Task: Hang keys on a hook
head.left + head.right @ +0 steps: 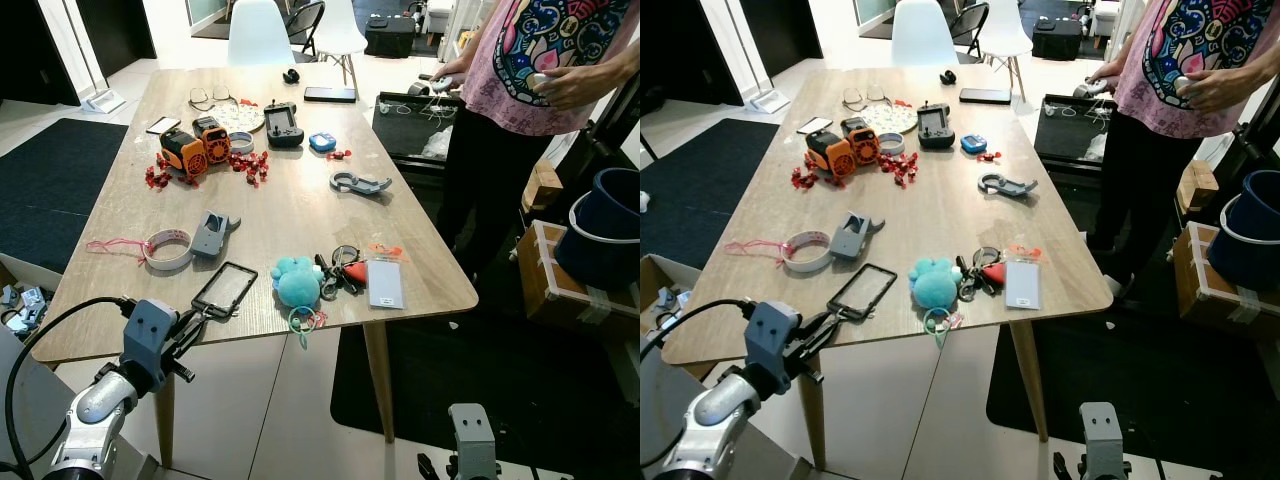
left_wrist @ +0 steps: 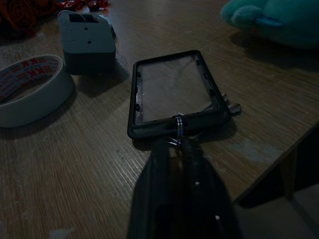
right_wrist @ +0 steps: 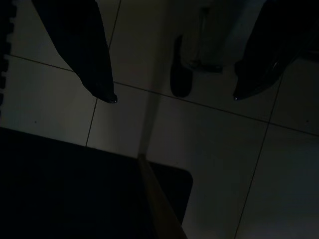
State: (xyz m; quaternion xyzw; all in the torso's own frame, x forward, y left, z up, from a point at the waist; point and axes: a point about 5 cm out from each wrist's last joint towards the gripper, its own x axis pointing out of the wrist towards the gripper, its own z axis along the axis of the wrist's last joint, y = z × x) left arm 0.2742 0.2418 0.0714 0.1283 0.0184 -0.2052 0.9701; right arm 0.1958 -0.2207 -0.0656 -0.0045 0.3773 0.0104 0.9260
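Note:
A black rectangular frame (image 1: 226, 287) with a small metal key ring (image 2: 178, 127) on its near end lies by the table's front edge. My left gripper (image 2: 177, 144) reaches over that edge, its fingers pressed together at the ring, and metal tips (image 2: 232, 106) poke out from under the frame. A bunch of keys (image 1: 340, 270) with a teal plush toy (image 1: 298, 282) and a white card (image 1: 384, 283) lies to the right. A grey metal hook (image 1: 359, 183) rests flat further back. My right gripper (image 3: 174, 98) hangs open low over the tiled floor.
On the wooden table (image 1: 300, 215) are a tape roll (image 1: 168, 249), a grey box (image 1: 210, 233), orange gadgets (image 1: 196, 146), red pieces and a game controller (image 1: 283, 124). A person (image 1: 540, 70) stands at the right side. Boxes and a blue bucket (image 1: 610, 225) stand beyond.

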